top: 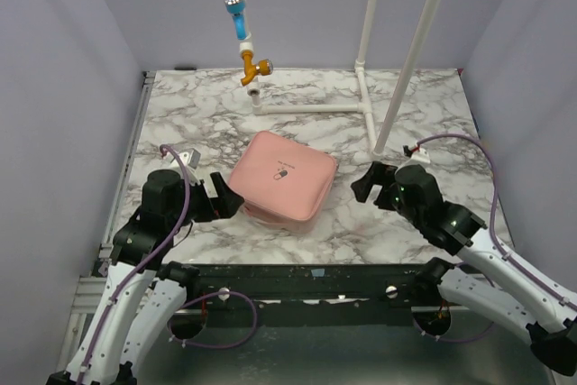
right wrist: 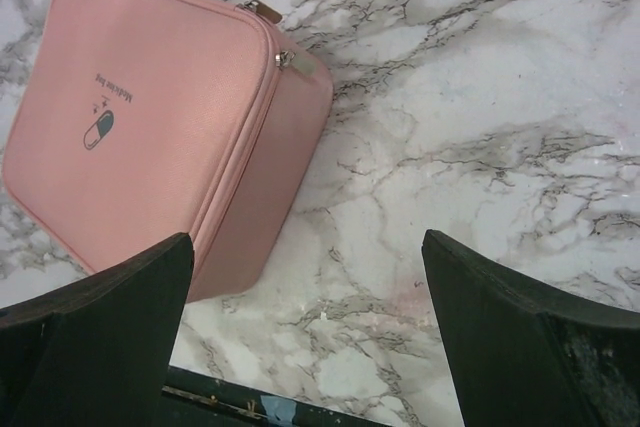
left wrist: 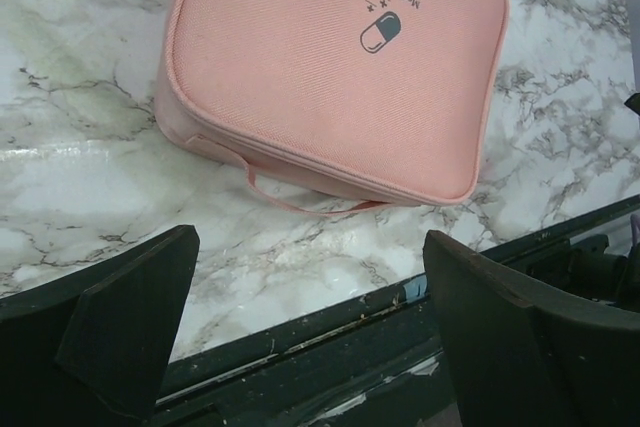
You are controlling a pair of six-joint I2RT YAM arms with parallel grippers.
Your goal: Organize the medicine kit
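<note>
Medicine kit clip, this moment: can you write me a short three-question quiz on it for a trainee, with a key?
1. True or false: the medicine kit lies closed on the table, lid up.
2. The left pincer and right pincer flank the kit. Which one holds it? A, left; B, right; C, neither.
3. What picture is printed on the lid?
Key: 1 true. 2 C; both stand open, clear of it. 3 a pill, beside the words "Medicine bag".
</note>
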